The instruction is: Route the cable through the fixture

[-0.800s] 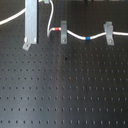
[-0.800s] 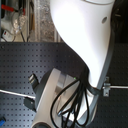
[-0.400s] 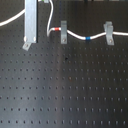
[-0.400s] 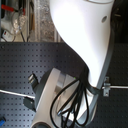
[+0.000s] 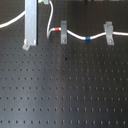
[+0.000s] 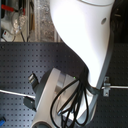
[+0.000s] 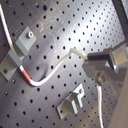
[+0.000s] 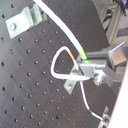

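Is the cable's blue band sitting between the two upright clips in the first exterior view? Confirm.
Yes, the blue band lies between the upright clips.

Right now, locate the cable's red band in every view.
First exterior view: red band, upper middle, at the first exterior view's left clip.
Second exterior view: not visible; the arm blocks it.
First wrist view: red band beside a clip.
Second wrist view: on the cable loop.
Shared landmark: probably that clip.
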### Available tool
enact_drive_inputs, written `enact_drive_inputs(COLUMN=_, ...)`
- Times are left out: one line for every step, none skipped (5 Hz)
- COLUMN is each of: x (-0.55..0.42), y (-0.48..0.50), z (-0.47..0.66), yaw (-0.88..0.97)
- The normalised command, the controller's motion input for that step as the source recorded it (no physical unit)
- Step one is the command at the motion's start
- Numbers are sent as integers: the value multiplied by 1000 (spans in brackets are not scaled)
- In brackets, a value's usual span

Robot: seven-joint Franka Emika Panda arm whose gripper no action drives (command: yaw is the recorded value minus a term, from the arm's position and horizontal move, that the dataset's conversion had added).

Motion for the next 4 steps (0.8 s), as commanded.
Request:
enact_drive_inputs(x=0, y=-11, z=0, yaw=0)
enact_drive_inputs(x=-116, y=-114, z=272, yaw=0)
enact_drive_inputs(x=-175, y=-137, z=182, yaw=289)
enact_drive_inputs(x=-219, y=-85, z=119, yaw=646)
